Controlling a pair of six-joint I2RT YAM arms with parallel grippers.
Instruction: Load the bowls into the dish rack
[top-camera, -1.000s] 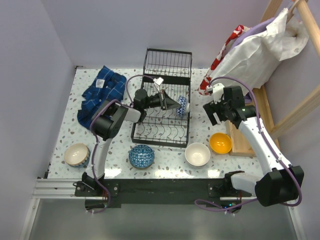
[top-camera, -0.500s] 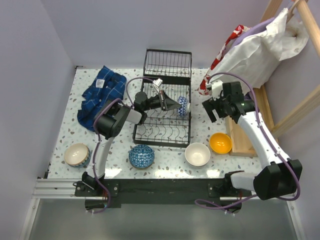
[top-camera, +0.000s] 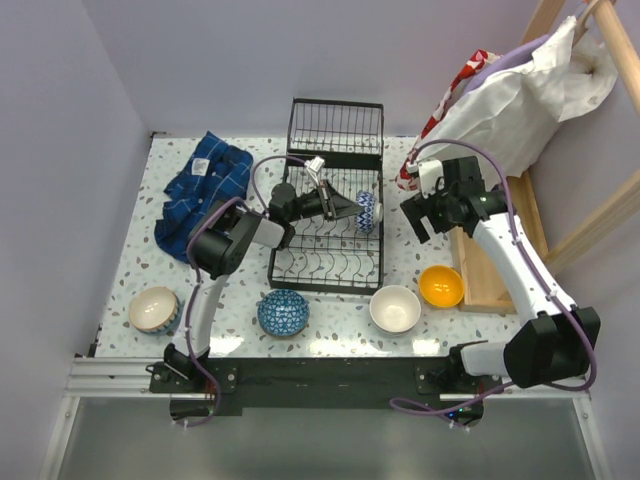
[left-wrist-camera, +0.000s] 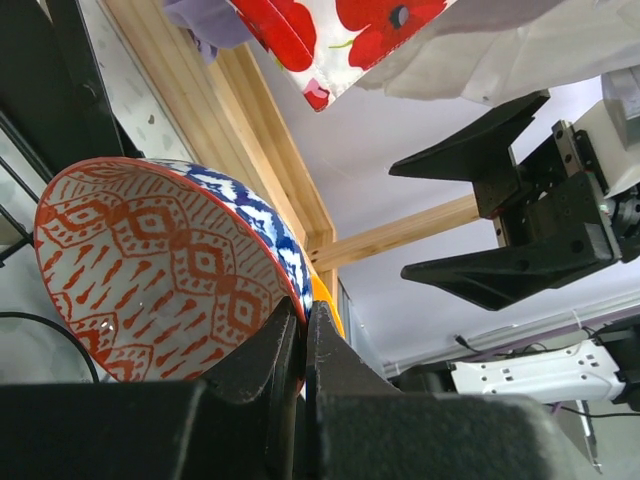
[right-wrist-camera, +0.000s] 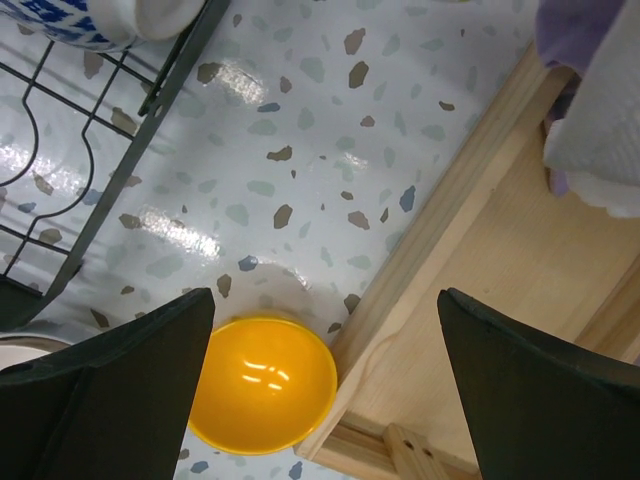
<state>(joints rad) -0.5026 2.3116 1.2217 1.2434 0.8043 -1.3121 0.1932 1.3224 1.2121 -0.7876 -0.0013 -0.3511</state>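
Firmly, the left gripper (left-wrist-camera: 303, 322) pinched the blue-patterned, red-lined ceramic bowl (left-wrist-camera: 160, 270) at the black wire dish rack's (top-camera: 325, 262) right edge; the right gripper (top-camera: 418, 217) hung spread wide.

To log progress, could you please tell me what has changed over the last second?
The right tool, open, drifted left and outward, toward the dish rack. The left tool stayed shut on the patterned bowl over the rack, barely shifting. The orange bowl, white bowl, blue bowl and beige bowl did not move.

Left pincer (left-wrist-camera: 302, 325) clamps patterned bowl (left-wrist-camera: 160, 265) rim.
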